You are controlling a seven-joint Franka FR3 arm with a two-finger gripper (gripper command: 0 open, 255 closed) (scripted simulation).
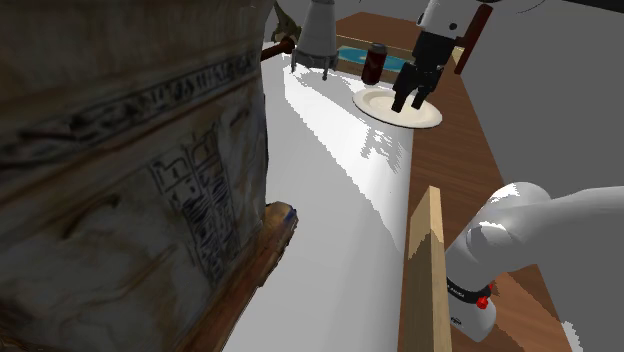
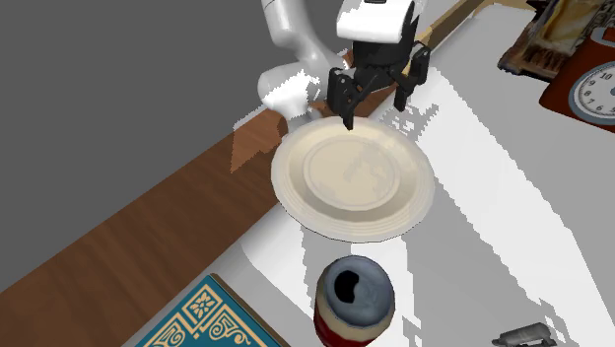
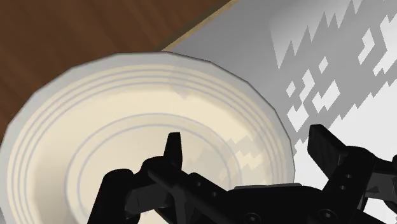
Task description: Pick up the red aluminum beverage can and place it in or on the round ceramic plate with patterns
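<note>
Hovering over the plate (image 2: 296, 192), the claw (image 2: 375, 106) stands open with nothing between its spread fingers, its tips just above the rim nearest the arm. The plate is pale and ringed. It lies flat where the white part of the surface (image 2: 493, 217) meets the wood strip along its edge. The can (image 2: 355, 301), red with a grey top, stands upright on the surface just beside the plate, on the side away from the claw and apart from both.

Can (image 2: 355, 302) (red-sided) runs off the second exterior view's lower edge.
</note>
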